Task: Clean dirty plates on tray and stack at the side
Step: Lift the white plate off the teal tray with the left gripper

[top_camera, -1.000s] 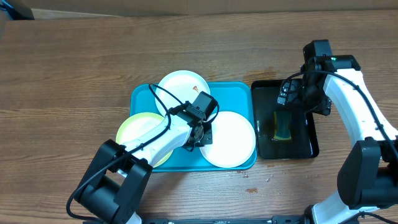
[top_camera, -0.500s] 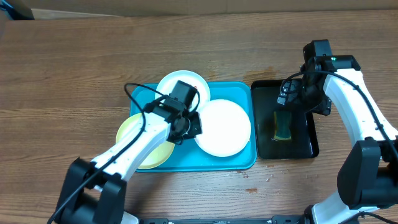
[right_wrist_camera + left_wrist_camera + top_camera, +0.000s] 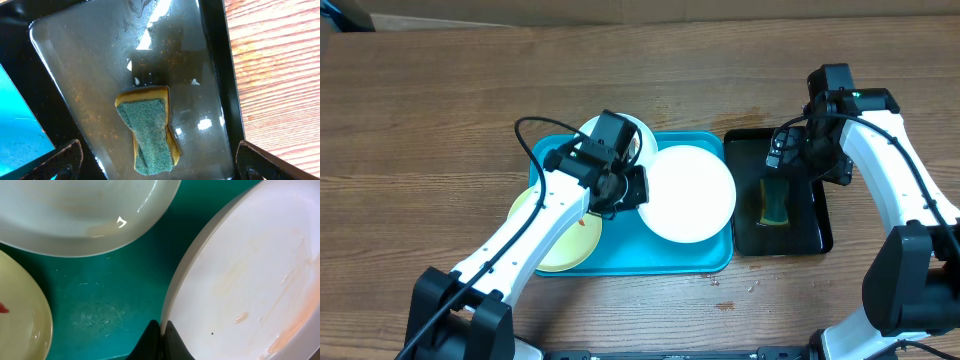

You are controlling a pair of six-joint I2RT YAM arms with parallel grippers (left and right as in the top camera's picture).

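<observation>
My left gripper [image 3: 638, 188] is shut on the left rim of a white plate [image 3: 691, 193] and holds it lifted over the right half of the cyan tray [image 3: 665, 255]. In the left wrist view the fingers [image 3: 161, 339] pinch that plate's edge [image 3: 250, 280], which bears faint orange smears. A second white plate [image 3: 642, 133] lies at the tray's back, mostly hidden by my arm. The pale yellow-green plate [image 3: 560, 240] with a red-orange smear lies at the tray's left. My right gripper [image 3: 155, 160] is open above a green-and-yellow sponge [image 3: 150, 129].
A black tray [image 3: 815, 225] holding water and the sponge [image 3: 775, 203] stands right of the cyan tray. The wooden table [image 3: 440, 120] stretches to the left and back. A dark spill mark lies behind the black tray.
My left gripper has lifted the white plate and carried it back and upward over the tray. The right arm has not moved.
</observation>
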